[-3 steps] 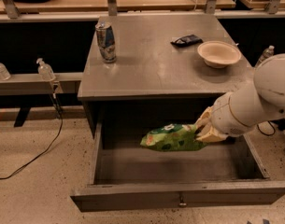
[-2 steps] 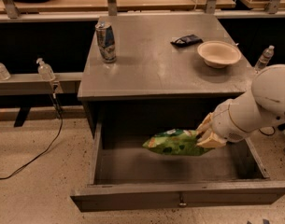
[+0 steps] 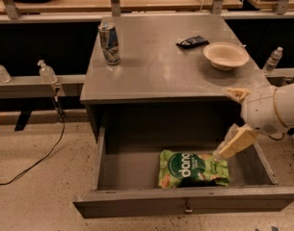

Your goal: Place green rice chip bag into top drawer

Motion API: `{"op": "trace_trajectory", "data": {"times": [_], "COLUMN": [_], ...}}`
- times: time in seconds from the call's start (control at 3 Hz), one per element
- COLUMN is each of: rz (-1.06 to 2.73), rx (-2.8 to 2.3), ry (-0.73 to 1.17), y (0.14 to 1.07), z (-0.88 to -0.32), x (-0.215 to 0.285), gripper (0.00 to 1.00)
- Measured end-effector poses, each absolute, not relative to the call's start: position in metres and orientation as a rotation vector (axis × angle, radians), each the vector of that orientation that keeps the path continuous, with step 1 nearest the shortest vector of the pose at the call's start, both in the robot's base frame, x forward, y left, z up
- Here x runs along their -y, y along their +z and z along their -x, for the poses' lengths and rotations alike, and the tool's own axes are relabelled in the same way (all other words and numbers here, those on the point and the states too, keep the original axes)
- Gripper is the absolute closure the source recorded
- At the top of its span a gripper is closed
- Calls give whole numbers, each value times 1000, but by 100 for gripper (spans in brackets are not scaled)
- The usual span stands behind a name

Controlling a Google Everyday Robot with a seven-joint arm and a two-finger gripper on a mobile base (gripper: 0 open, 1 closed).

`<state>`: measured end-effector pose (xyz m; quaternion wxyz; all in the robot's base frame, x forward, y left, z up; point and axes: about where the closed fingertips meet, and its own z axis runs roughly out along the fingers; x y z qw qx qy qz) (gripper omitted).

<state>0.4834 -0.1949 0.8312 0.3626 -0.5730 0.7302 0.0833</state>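
The green rice chip bag [image 3: 192, 170] lies flat on the floor of the open top drawer [image 3: 137, 202], near its front and right of centre, logo facing up. My gripper [image 3: 224, 125] is at the drawer's right side, just above and to the right of the bag. It is open and empty. One pale finger [image 3: 235, 143] points down with its tip close to the bag's right end; the other finger [image 3: 237, 94] sits higher, at the level of the table edge.
On the grey table [image 3: 161, 71] stand a blue-and-silver can [image 3: 109, 43], a small black packet [image 3: 192, 41] and a pale bowl [image 3: 226, 56]. Clear bottles stand on the left ledge [image 3: 46, 72] and at the right [image 3: 273, 60]. A black cable [image 3: 35, 162] runs over the floor.
The gripper has let go of the bag, which now rests on the drawer floor. The fingers have spread apart and the gripper has drawn up and to the right.
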Motion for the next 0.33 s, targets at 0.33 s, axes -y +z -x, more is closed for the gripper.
{"op": "trace_trajectory", "data": {"times": [0.33], "rz": [1453], "rx": [-1870], "ry": [230], "y": [838], "z": [-482], "x": [192], "gripper": [0]}}
